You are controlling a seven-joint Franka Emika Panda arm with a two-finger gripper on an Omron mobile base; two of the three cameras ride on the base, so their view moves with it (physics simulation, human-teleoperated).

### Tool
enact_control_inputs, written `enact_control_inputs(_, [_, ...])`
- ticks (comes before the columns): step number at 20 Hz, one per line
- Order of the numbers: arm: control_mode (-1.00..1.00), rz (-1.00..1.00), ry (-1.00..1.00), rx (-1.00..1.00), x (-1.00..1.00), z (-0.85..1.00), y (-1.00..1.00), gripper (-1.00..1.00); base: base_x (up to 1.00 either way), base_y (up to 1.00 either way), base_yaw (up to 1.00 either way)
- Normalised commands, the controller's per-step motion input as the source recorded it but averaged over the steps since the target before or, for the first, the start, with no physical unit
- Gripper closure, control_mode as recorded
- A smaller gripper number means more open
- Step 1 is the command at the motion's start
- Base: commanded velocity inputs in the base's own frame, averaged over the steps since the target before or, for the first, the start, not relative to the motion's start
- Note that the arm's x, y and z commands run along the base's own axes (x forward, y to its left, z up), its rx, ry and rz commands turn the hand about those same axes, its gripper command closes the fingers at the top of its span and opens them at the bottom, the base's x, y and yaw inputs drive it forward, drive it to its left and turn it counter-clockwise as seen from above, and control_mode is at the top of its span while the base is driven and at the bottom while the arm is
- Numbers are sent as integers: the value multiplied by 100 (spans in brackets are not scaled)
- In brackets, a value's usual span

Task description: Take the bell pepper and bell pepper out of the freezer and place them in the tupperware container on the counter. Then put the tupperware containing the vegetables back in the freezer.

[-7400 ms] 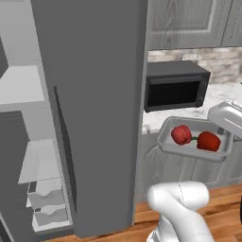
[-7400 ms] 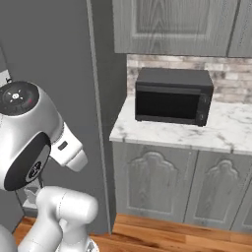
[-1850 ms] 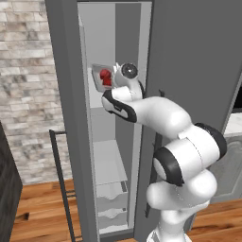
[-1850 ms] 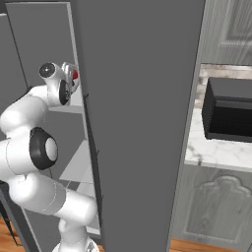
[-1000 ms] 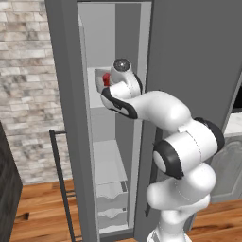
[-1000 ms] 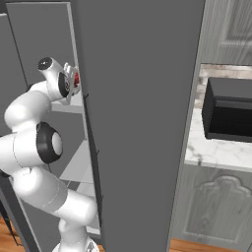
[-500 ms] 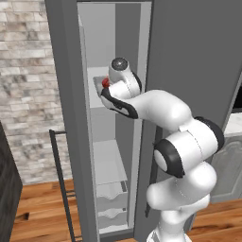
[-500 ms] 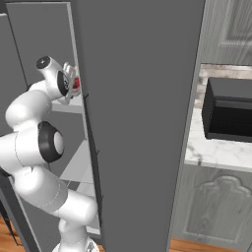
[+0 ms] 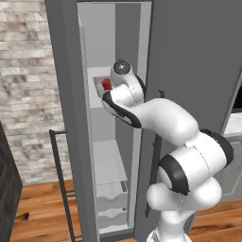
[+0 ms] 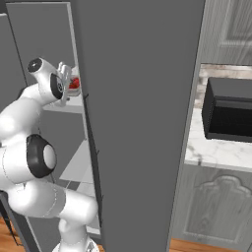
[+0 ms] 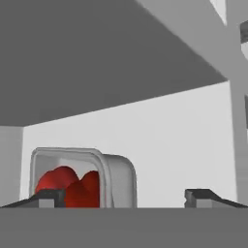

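We judge this the closing step: the tupperware container (image 11: 82, 177), with both red bell peppers (image 11: 70, 186) inside, sits on a shelf in the freezer (image 9: 118, 142). Our gripper (image 11: 123, 197) has its fingers (image 11: 48, 197) spread wide and pinching nothing. The container lies ahead of the fingertips, toward the left one, so next we should draw the arm straight out without nudging it.

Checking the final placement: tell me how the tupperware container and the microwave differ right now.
The tupperware container is a small pale grey tray on a freezer shelf; the microwave is a larger black box on the counter. The container is lidless and holds the red bell peppers; the microwave is closed. Both sit flat on their surfaces.
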Motion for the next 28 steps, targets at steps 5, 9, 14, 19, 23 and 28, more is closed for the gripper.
enact_control_inputs(5, [-100, 0, -9, 4, -68, 21, -36, -100, 0, 0, 0])
enact_control_inputs(9, [-100, 0, -4, 7, -47, 20, -29, -100, 0, 0, 0])
enact_control_inputs(14, [-100, 2, -6, 5, -50, 22, -3, -100, 0, 0, 0])
enact_control_inputs(19, [-100, 7, -12, 3, -66, 33, 0, -100, 0, 0, 0])
enact_control_inputs(23, [-100, 6, -13, 0, -88, 34, 0, -100, 0, 0, 0])
enact_control_inputs(28, [-100, 6, -11, 0, -100, 27, -4, -100, 0, 0, 0])
